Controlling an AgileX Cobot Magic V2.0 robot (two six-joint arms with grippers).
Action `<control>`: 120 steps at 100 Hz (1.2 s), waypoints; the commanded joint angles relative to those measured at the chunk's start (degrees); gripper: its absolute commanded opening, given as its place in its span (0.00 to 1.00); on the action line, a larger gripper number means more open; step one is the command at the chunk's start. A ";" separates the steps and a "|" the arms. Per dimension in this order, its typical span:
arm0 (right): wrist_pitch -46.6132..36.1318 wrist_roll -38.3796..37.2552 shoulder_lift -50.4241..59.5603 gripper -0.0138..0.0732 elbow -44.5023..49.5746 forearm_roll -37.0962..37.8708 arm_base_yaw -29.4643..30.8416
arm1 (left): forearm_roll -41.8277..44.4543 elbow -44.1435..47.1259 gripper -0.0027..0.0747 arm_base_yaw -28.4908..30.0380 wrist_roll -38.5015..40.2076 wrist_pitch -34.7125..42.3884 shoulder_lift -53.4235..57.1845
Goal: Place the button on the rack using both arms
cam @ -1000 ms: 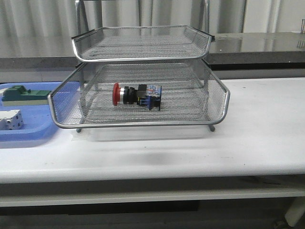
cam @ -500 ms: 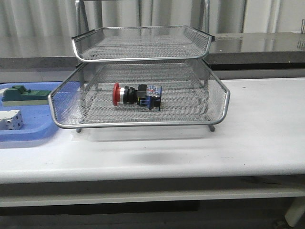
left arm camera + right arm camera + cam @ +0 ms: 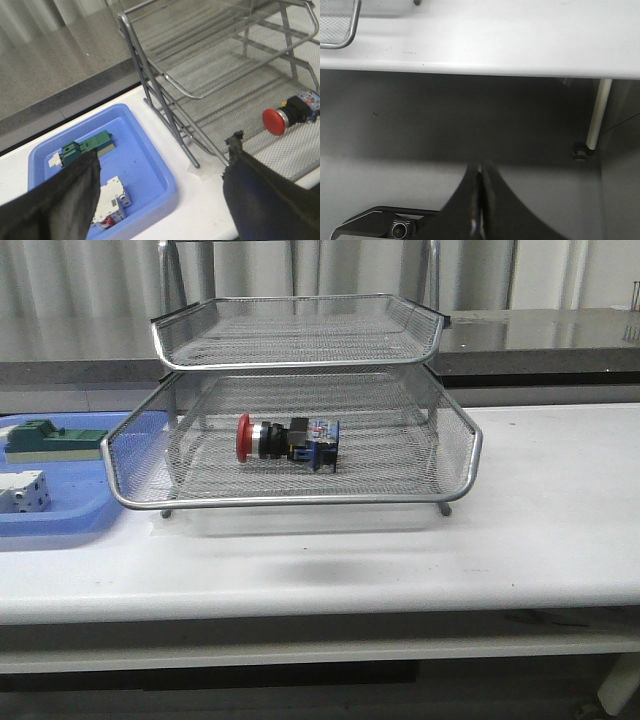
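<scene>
No readable text, brand, number or sign in any view, a pale label patch on the blue rear block of the red-headed push-button (image 3: 288, 441) too small to make out, markings on the white block (image 3: 111, 202) beside it in the blue tray illegible

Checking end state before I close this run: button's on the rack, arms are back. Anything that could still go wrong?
Two small risks. The button lies on its side on the rack's mesh, so a bump might roll it. The open left gripper hangs above the blue tray near the rack's legs; a careless move might clip them. The right gripper is shut, below the table.
</scene>
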State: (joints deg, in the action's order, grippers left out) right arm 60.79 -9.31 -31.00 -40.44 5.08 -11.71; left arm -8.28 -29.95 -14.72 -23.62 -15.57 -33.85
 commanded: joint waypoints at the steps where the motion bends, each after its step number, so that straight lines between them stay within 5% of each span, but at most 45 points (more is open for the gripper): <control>1: -2.75 0.18 -0.17 0.08 -1.30 0.80 0.12 | -2.95 2.95 0.67 0.08 1.38 11.27 3.75; 35: -2.75 0.18 -0.17 0.08 -1.30 0.80 0.12 | -10.32 15.58 0.67 0.08 1.38 25.32 13.75; 79: -2.75 0.18 -0.17 0.08 -1.30 0.80 0.12 | -11.50 18.45 0.65 5.14 1.28 26.92 14.40; 120: -2.75 0.18 -0.17 0.08 -1.30 0.80 0.12 | -11.50 18.45 0.01 5.14 1.16 26.92 14.40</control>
State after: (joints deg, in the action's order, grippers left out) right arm 60.79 -9.31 -31.00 -40.44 5.08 -11.71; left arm -19.44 -9.93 -9.72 -22.90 6.88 -19.00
